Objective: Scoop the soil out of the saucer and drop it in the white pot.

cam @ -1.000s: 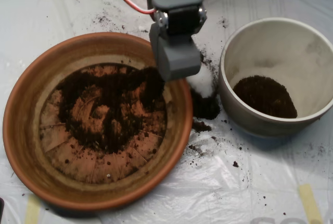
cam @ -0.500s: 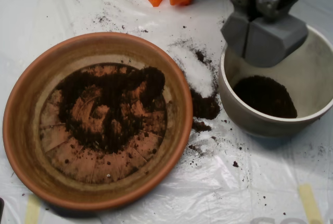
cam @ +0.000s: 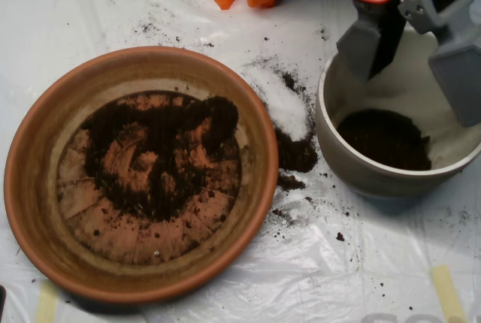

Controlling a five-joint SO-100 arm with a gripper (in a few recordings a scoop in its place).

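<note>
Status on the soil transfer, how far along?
Partly done. A dark pile already sits in the white pot. The scoop hangs open above it, halves spread. Left: a thin soil layer on the saucer floor, plus spilled clumps between the two.

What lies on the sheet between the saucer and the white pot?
Overhead view: between saucer and white pot lies spilled soil.
</note>
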